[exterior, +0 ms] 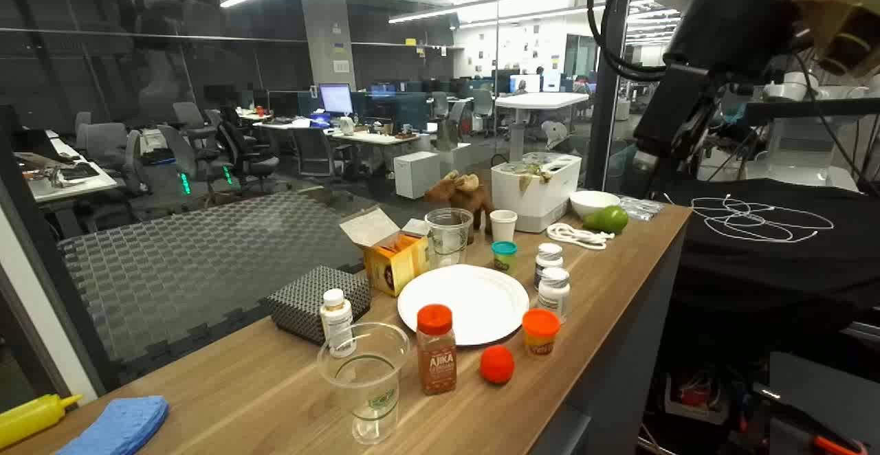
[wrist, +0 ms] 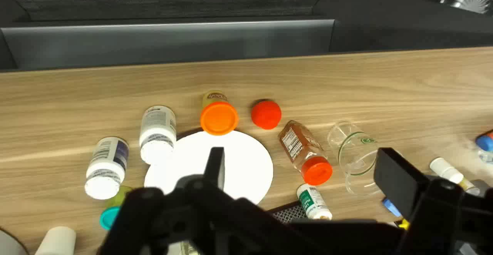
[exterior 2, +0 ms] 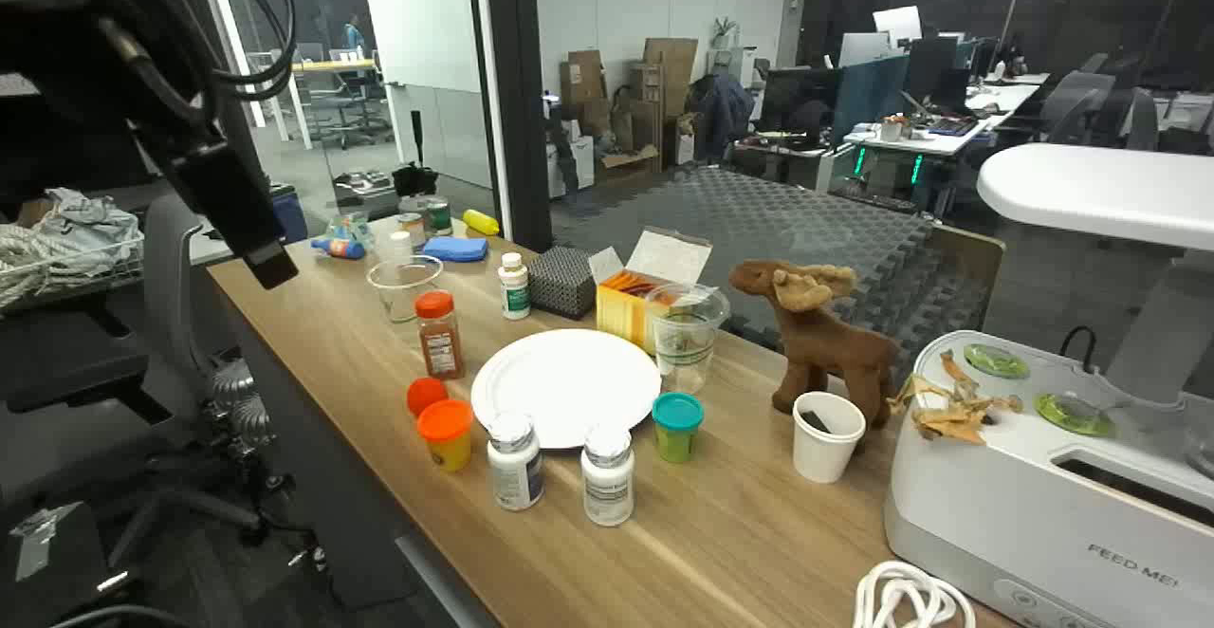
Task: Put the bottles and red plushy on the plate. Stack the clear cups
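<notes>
Up there the tool (wrist: 301, 168) gapes wide.
In an exterior view, the plate (exterior: 474, 297) has the Ajika bottle (exterior: 437, 355) at seven o'clock, red ball (exterior: 497, 363) at five.

In an exterior view, the plate (exterior: 474, 300) lies on the table (exterior: 240, 403), two bottles (exterior: 553, 295) right of it, the plushy (exterior: 497, 364) and a cup (exterior: 449, 243) behind it.
</notes>
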{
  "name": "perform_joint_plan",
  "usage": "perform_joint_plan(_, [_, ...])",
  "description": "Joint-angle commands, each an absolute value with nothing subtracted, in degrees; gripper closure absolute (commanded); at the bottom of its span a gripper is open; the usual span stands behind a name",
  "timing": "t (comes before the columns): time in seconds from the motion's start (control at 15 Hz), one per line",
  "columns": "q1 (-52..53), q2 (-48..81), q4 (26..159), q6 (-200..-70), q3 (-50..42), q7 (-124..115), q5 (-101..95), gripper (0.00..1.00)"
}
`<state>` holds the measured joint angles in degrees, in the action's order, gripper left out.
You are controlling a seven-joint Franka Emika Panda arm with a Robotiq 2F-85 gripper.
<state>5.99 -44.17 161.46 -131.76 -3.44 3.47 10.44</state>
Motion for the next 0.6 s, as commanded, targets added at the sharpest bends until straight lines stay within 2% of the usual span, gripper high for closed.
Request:
perform_joint_plan(0.0, [5.65,-44.08,161.66,-131.44,-3.12,3.71,10.73,0.00])
perform_joint_plan(0.53, [5.64,-43.55,161.87,-131.40,-3.11,3.71,10.74,0.00])
